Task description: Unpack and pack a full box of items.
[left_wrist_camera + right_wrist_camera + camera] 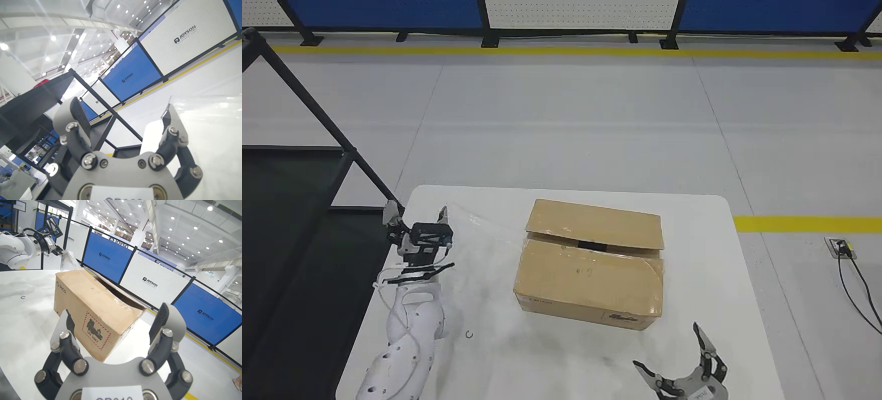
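A brown cardboard box [589, 262] stands in the middle of the white table [722, 290]; its top flaps lie nearly flat with a dark gap between them. My left gripper [418, 212] is open near the table's left edge, raised and tilted upward. A strip of clear tape [482, 222] clings to one of its fingers [171, 118] and stretches toward the box. From the right wrist view the tape [68, 260] hangs between that gripper [56, 249] and the box [94, 306]. My right gripper [115, 319] is open and holds nothing, at the front right [669, 350], a little short of the box.
A black metal rack [302, 200] stands close against the table's left side. A small C-shaped bit [470, 334] lies on the table in front of the box. Blue and white partition panels [151, 279] line the floor beyond the table.
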Controlling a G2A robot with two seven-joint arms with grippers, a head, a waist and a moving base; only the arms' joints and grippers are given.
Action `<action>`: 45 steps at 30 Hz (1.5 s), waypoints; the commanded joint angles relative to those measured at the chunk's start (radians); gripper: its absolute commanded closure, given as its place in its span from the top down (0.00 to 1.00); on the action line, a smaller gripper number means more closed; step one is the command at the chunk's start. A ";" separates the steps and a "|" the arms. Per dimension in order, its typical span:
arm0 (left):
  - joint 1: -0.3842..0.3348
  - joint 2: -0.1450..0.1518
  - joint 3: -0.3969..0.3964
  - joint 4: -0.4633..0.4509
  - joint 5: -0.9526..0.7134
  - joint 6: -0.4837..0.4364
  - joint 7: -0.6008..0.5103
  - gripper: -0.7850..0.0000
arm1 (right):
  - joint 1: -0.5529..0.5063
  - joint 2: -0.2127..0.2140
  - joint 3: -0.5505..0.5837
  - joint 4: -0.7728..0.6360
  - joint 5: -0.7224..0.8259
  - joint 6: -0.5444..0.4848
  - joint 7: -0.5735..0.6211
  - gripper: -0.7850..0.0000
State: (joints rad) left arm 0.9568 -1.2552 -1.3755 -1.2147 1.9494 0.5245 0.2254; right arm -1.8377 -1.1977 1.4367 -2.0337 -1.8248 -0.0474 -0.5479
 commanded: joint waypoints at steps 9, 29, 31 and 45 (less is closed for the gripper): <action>0.073 -0.004 -0.022 -0.048 0.076 0.052 -0.101 1.00 | 0.024 0.002 -0.010 0.013 -0.009 -0.023 0.002 1.00; 0.122 -0.015 -0.054 -0.031 0.146 0.031 -0.221 1.00 | 0.066 0.005 -0.023 0.057 -0.004 -0.052 -0.013 1.00; 0.126 -0.015 -0.061 -0.026 0.143 0.027 -0.220 1.00 | 0.067 0.005 -0.023 0.059 -0.003 -0.052 -0.014 1.00; 0.168 -0.021 -0.081 -0.020 0.181 0.014 -0.268 1.00 | 0.086 0.008 -0.021 0.082 0.004 -0.065 -0.024 1.00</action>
State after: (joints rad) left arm 1.1205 -1.2759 -1.4555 -1.2319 2.1284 0.5393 -0.0392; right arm -1.7544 -1.1902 1.4157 -1.9539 -1.8220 -0.1107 -0.5715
